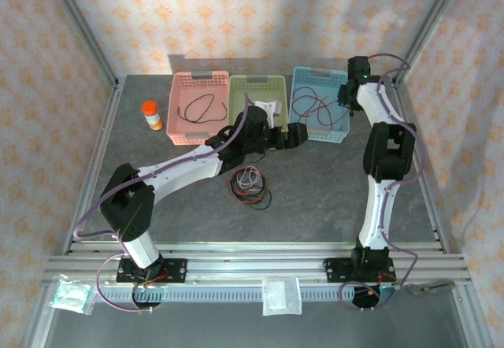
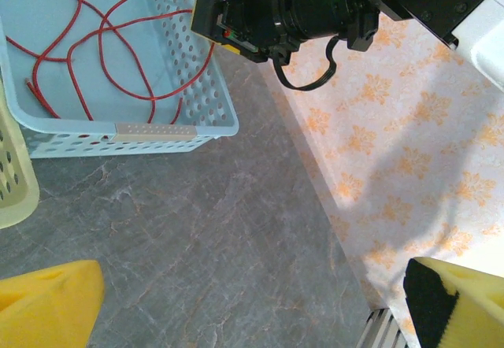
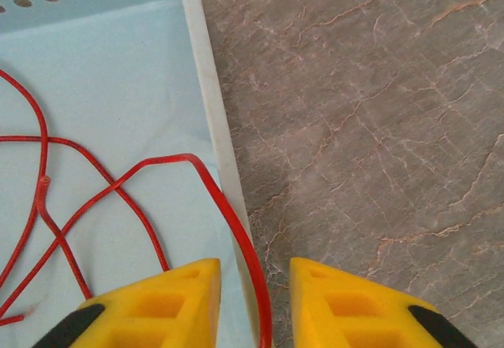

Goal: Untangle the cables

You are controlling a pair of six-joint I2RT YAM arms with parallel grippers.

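Item: the red cable (image 3: 169,157), in loose crossing loops on the floor of the blue basket (image 3: 209,104), with one strand arching up over the basket's right rim. The right gripper (image 3: 255,269) hangs above that rim. Its jaws are narrowed but apart, and the strand runs down the gap with neither yellow pad seen pressing it, so nothing is held as far as shows. The left gripper (image 2: 252,289) sits over bare table (image 2: 220,230) just in front of the basket, jaws spread wide and empty. The tangle (image 1: 250,186) of red, black and white cables is heaped on the table, well in front of the basket and to its left. Hazards, as judged: the overhanging strand may snag a pad when the right gripper lifts, dragging loops over the rim or shifting the light basket. Both wrists crowd the basket, so a swing by either risks contact. Room: the patterned side wall (image 2: 409,127) stands close on the basket's right, leaving little clearance. Open table lies in front of the basket, toward the tangle.
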